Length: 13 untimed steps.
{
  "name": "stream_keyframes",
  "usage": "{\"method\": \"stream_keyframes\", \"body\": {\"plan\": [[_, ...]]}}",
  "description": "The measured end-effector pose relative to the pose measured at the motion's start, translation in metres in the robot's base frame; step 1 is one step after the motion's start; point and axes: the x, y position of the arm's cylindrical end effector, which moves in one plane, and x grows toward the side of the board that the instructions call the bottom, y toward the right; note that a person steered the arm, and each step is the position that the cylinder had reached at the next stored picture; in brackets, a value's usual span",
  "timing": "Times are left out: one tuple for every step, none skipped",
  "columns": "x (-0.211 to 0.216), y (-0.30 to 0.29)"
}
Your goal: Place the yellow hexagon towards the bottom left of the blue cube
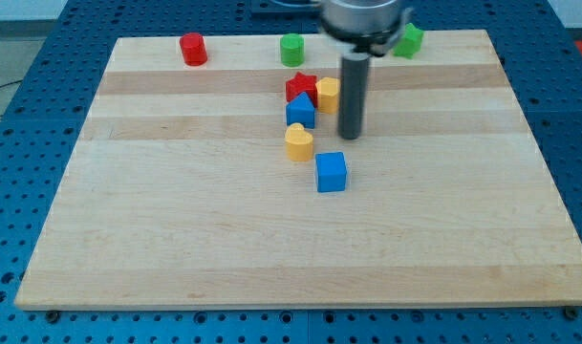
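The rod's tip (351, 136) rests on the wooden board (176, 239); there are no jaws here to open or close, only the bare rod. The yellow hexagon (327, 94) sits just at the tip's 11 o'clock, partly hidden behind the rod, touching the red star (300, 88). A blue block (300, 111) lies under the star, a yellow heart (298, 141) below that. The blue cube (332, 172) sits at the tip's 7 o'clock, near it. The hexagon lies at the cube's 12 o'clock.
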Motion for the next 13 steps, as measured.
{"method": "stream_keyframes", "body": {"plan": [[-0.032,-0.012],[-0.048,-0.012],[-0.071,-0.009],[-0.08,-0.025],[-0.084,-0.035],[-0.086,-0.052],[-0.086,-0.061],[-0.094,-0.061],[-0.094,-0.08],[-0.092,-0.089],[-0.059,-0.062],[-0.026,-0.031],[0.007,0.001]]}}
